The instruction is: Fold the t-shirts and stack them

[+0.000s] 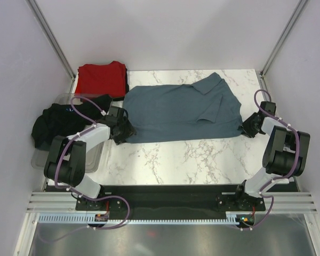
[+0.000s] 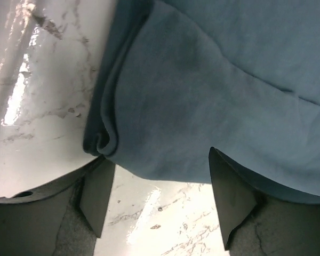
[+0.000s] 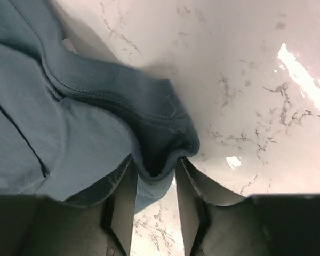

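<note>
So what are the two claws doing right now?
Left gripper: open, at the edge of the blue-grey t-shirt.
Right gripper: closing on the blue-grey t-shirt.

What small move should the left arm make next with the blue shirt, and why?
Probably close the left gripper on the blue shirt. Its jaws stand open with the shirt's edge lying between them, while the right gripper is already closing on the opposite corner, so both sides could then lift together.

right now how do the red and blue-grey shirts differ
The red t-shirt is folded small at the far left; the blue-grey t-shirt lies spread mid-table. The red one sits untouched; the blue-grey one's corner is between the closing jaws of the right end effector. Both are plain cloth.
</note>
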Controlling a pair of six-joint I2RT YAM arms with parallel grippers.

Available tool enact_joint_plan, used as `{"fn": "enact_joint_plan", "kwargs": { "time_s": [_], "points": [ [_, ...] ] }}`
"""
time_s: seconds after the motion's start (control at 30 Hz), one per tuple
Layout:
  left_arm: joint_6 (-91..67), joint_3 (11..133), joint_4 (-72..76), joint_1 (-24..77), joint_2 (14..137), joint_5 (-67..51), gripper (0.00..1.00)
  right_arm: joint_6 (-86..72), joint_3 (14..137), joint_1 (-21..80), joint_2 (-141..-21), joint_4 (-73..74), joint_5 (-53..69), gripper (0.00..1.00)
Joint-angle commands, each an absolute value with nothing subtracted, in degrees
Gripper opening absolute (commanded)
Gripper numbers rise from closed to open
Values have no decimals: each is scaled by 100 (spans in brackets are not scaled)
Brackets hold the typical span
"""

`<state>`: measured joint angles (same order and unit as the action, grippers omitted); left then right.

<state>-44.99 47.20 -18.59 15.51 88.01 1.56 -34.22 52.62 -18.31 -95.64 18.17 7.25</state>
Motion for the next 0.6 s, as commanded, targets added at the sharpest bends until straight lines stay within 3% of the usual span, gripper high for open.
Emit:
{"fn": "enact_joint_plan", "kwargs": {
  "time_s": [0.0,0.03,0.1,0.13,0.2,0.33,0.43,0.57],
  "points": [
    [-4869,4588,-1846,1503,9158,483,70,-3331,5080,-1854,-9765,1609,616,40],
    [-4887,4588,-1793,1494,9254,449,63,-3322,5071,-1846,-9765,1600,615,28],
    [-4895,4605,-1749,1555,9325,439,32,-3331,5045,-1854,-9782,1547,633,15],
    [-4887,4623,-1740,1582,9351,413,21,-3348,5054,-1854,-9800,1547,642,1],
    [-4860,4754,-1749,1608,9395,361,3,-3410,5124,-1854,-9835,1556,694,0],
    [-4808,5508,-2082,1608,9404,247,2,-3673,5885,-1837,-9931,1783,1036,0],
    [-4553,6887,-2950,1591,9510,211,2,-3709,6999,-1837,-9792,2319,1292,0],
    [-4386,8208,-3621,1512,9028,465,2,-4015,7699,-1968,-8870,2592,1599,0]
  ]
}}
